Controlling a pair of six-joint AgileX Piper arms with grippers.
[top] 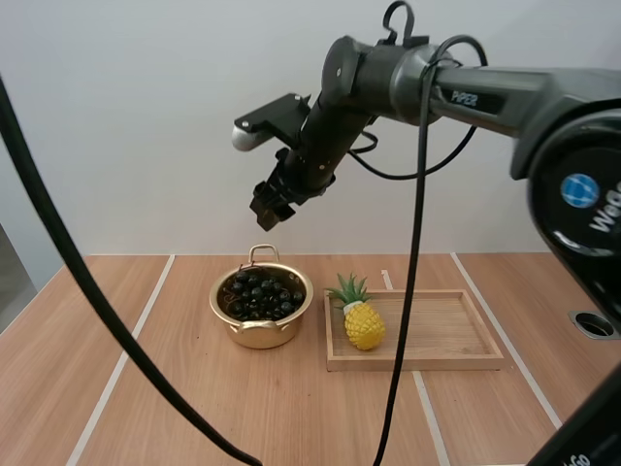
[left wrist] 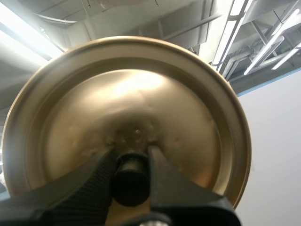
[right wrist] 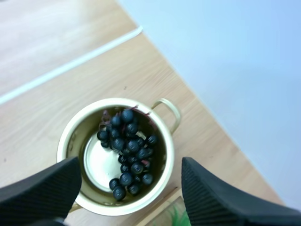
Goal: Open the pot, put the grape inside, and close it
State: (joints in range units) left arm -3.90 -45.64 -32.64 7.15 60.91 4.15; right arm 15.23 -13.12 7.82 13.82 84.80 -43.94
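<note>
Wooden table (top: 194, 388), lidless gold pot (top: 260, 336) with grapes (top: 262, 296) inside, right gripper (top: 275, 204) above it, fingers wide apart, empty, left gripper (left wrist: 131, 153) pinching the lid (left wrist: 131, 94) by its black knob (left wrist: 130, 181)

Items counted. One pot (top: 261, 330) stood on the one desk (top: 146, 388), directly below the right tool (top: 270, 209). Two loop handles were plainly countable on its rim. One bunch of grapes (top: 262, 296) lay inside the pot, its dark berries too crowded for a reliable count. One wooden tray (top: 446, 335) lay beside the pot, below that tool's arm, and carried one toy pineapple (top: 363, 325). One lid (left wrist: 141, 94), bearing one dark knob (left wrist: 130, 181), sat at the left tool (left wrist: 131, 155). Tools counted: two.
</note>
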